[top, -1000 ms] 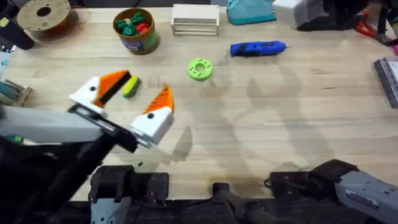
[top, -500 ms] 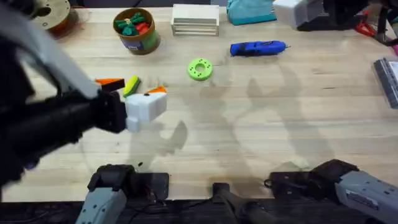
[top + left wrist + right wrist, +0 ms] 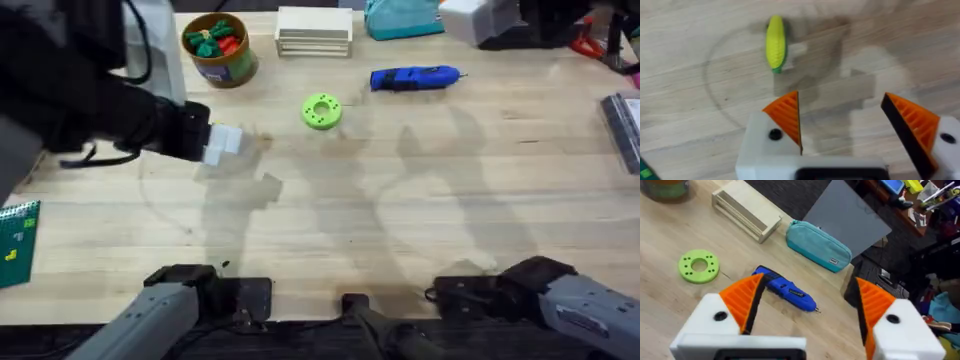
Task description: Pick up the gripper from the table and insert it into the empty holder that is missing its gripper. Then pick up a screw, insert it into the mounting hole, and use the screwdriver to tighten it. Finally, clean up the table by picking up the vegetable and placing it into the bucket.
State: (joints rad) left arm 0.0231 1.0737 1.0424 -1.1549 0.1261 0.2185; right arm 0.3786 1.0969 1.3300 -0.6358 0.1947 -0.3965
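Observation:
The yellow vegetable (image 3: 775, 42) with a green end lies on the wood, apart from my left gripper (image 3: 840, 120), which hangs above the table, open and holding nothing. In the overhead view the left arm (image 3: 90, 100) looms large and dark, covering the vegetable. The olive-green bucket (image 3: 218, 48) stands at the back left, holding red and green pieces. The blue screwdriver (image 3: 415, 77) lies at the back, right of centre. My right gripper (image 3: 807, 307) is open and holds nothing, with the screwdriver (image 3: 785, 292) on the table beyond it. The loose gripper, the holder and the screw are out of view.
A flat green disc (image 3: 321, 111) lies near the table's middle back. A wooden box (image 3: 314, 30) and a teal pouch (image 3: 402, 18) sit along the far edge. The right gripper hangs over the back right. A green card (image 3: 18, 240) sits at the left edge.
My left arm has risen close under the camera and swung toward the back left. The vegetable, seen beside its fingers before, is now covered in the overhead view. The right arm has not moved.

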